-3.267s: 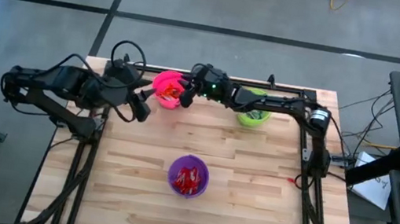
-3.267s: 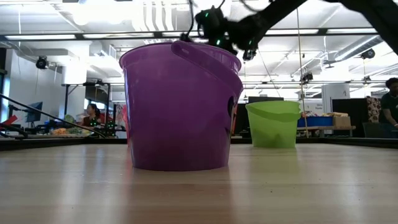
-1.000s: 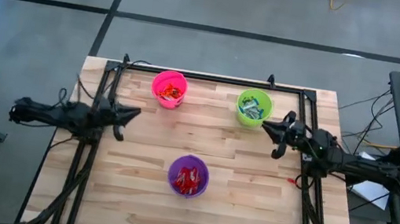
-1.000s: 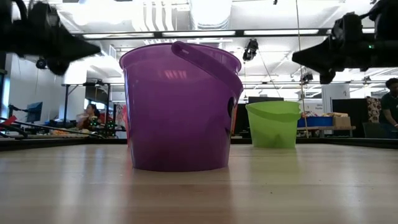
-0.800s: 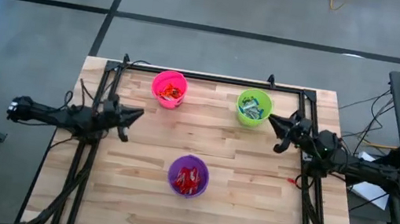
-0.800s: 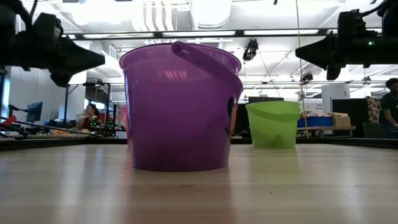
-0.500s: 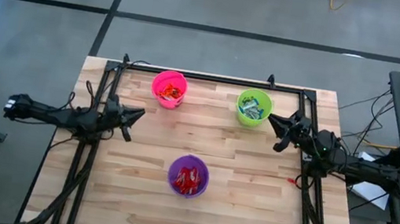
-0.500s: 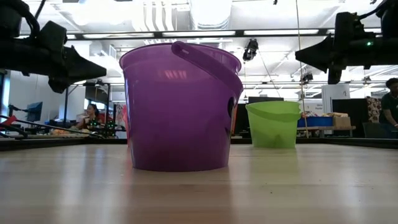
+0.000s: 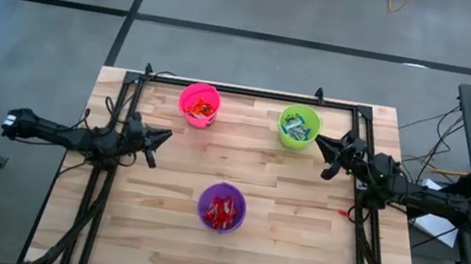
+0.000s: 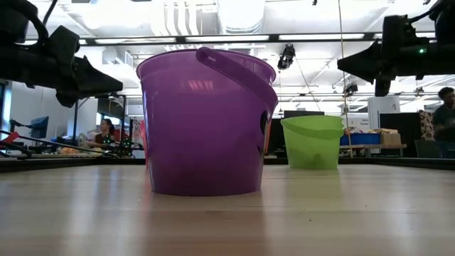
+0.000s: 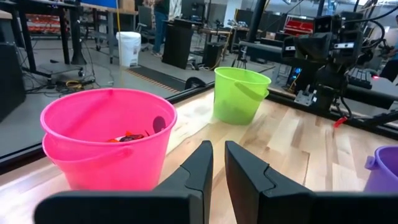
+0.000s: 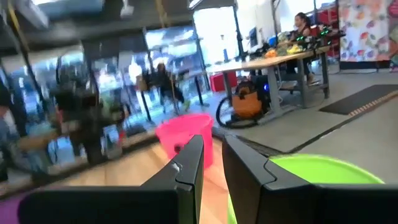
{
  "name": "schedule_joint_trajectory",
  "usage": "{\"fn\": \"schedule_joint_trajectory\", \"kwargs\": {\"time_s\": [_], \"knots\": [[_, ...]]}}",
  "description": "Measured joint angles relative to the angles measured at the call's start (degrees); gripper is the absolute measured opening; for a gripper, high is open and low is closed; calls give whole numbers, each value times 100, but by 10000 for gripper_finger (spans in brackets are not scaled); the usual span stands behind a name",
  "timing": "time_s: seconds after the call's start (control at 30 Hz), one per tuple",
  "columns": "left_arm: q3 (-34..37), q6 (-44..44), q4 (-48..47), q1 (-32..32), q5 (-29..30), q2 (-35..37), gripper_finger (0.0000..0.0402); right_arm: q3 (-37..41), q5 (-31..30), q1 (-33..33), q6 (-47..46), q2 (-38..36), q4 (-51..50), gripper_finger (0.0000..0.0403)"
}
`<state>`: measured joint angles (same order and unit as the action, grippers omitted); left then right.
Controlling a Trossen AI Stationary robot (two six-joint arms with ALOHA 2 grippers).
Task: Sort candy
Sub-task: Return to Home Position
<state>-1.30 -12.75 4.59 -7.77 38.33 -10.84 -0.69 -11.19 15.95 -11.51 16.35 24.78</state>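
Red candies (image 9: 221,210) lie in the purple cup (image 9: 222,207) near the table's middle. Orange and red candies (image 9: 203,107) lie in the pink cup (image 9: 198,104), and blue-and-white candies (image 9: 296,133) in the green cup (image 9: 299,126); both cups stand by the far edge. My left gripper (image 9: 160,136) hovers at the left edge, shut and holding nothing, pointing to the right of the pink cup (image 11: 106,134). My right gripper (image 9: 326,151) hovers at the right edge beside the green cup (image 12: 317,180), shut and holding nothing. Both grippers (image 10: 117,87) (image 10: 341,65) hang well above the tabletop.
The wooden tabletop (image 9: 296,225) has a dark metal frame (image 9: 251,92) along its far, left and right sides. A small red bit (image 9: 343,211) lies at the right edge. The room behind the table holds benches and people (image 10: 106,131). Bare wood lies between the three cups.
My left arm has stretched back toward the table's left edge, and its gripper has sunk lower. My right gripper has moved far over toward the right edge and stayed about as high. The cups and candies have stayed where they were.
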Motion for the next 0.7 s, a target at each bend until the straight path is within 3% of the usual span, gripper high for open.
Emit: {"fn": "schedule_joint_trajectory", "kwargs": {"time_s": [0.1,0.3,0.7], "knots": [[0,0,6,0,3,-47,27,2,52,-157,239,-408,-406,52],[-7,1,1,0,7,-109,27,4,222,-370,166,-1481,-2193,52],[-9,2,1,-2,7,-263,27,4,749,-1267,1732,-1634,-2342,52]]}}
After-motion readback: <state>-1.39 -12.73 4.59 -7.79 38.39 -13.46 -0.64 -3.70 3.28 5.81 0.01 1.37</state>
